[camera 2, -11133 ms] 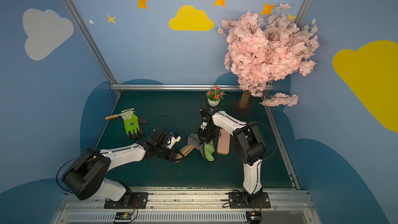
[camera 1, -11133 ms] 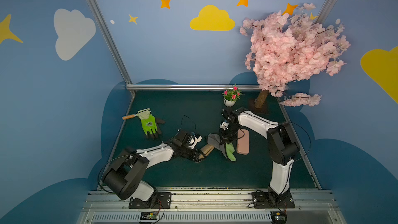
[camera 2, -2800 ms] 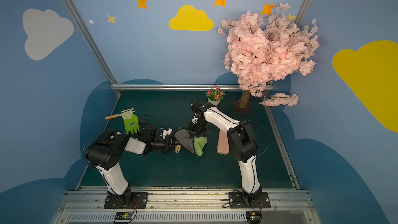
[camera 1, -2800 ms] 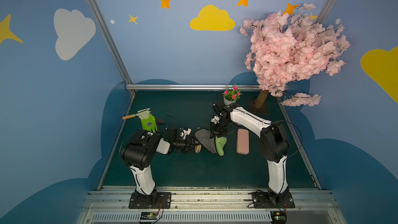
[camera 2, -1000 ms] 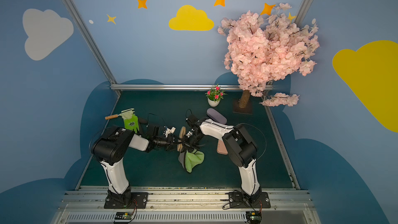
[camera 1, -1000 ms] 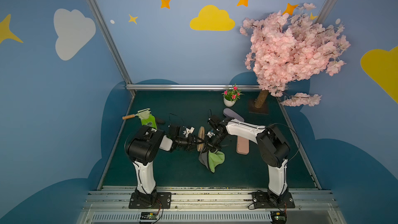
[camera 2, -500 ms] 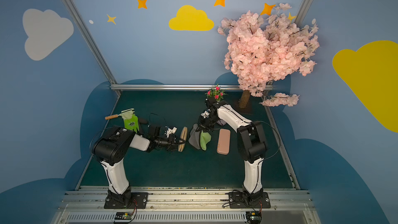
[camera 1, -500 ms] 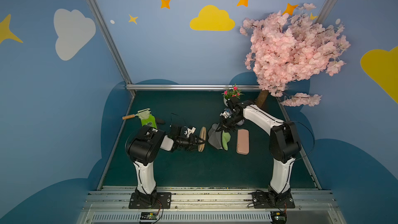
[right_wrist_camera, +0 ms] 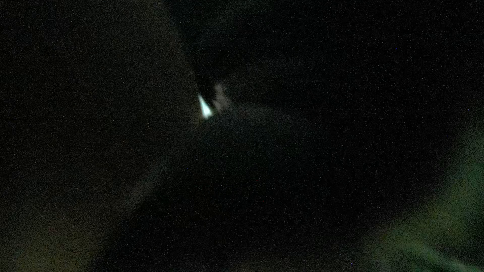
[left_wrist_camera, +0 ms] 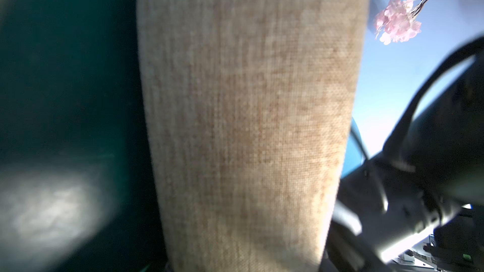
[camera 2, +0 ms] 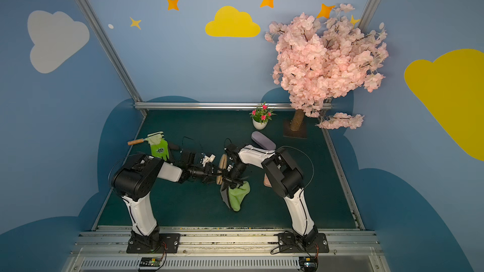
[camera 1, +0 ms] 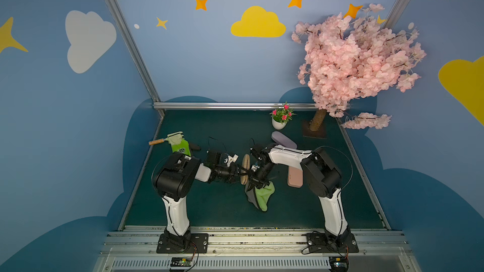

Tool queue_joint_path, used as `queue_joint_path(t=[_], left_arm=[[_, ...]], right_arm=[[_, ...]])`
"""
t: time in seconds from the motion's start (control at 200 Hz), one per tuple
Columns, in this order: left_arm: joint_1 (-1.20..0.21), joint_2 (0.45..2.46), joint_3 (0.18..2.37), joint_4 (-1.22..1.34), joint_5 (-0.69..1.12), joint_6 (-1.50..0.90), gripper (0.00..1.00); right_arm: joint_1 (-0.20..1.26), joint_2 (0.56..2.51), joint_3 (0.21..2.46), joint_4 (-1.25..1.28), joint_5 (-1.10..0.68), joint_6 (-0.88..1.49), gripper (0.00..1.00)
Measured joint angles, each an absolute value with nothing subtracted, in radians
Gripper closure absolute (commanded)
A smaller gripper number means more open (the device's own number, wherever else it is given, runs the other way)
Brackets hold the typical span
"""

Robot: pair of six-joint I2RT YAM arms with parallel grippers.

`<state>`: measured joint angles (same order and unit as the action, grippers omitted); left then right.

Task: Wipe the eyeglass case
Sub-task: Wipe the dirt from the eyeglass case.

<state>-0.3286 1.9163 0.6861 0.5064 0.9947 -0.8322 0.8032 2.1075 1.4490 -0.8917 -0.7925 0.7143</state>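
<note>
A tan fabric eyeglass case (camera 1: 245, 168) (camera 2: 223, 166) stands on edge above the green mat, with my left gripper (camera 1: 239, 175) (camera 2: 217, 175) shut on its lower part. In the left wrist view the case (left_wrist_camera: 248, 126) fills the middle and hides the jaws. My right gripper (camera 1: 258, 180) (camera 2: 233, 180) is shut on a grey and green cloth (camera 1: 262, 196) (camera 2: 237, 196). It presses against the case's right face near the front end, and the cloth hangs down to the mat. The right wrist view is almost black, covered by the cloth.
A pink case (camera 1: 294, 180) lies right of the grippers and a purple-grey case (camera 1: 284, 139) behind the right arm. A green glove (camera 1: 180, 146) and a wooden-handled tool (camera 1: 157, 142) lie at the back left. A flower pot (camera 1: 279, 124) and the tree trunk (camera 1: 318, 122) stand at the back right.
My right gripper has swept the cloth along the case from its far end toward the front, and the cloth now hangs lower. The left gripper and the case have stayed put.
</note>
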Motion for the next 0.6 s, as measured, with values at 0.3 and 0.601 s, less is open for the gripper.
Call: queue_joint_path(t=[0.3,0.601], left_arm=[[-0.45,1.819,0.828,0.064,0.766,-0.56,0.97],[-0.572,1.769,0.888,-0.113,0.56,-0.357,0.97]], right_arm=[[0.628,1.773,1.328,-0.933,-0.873,0.567,1.0],[0.509,1.592,1.267,-0.801,-0.825,0.617,1.0]])
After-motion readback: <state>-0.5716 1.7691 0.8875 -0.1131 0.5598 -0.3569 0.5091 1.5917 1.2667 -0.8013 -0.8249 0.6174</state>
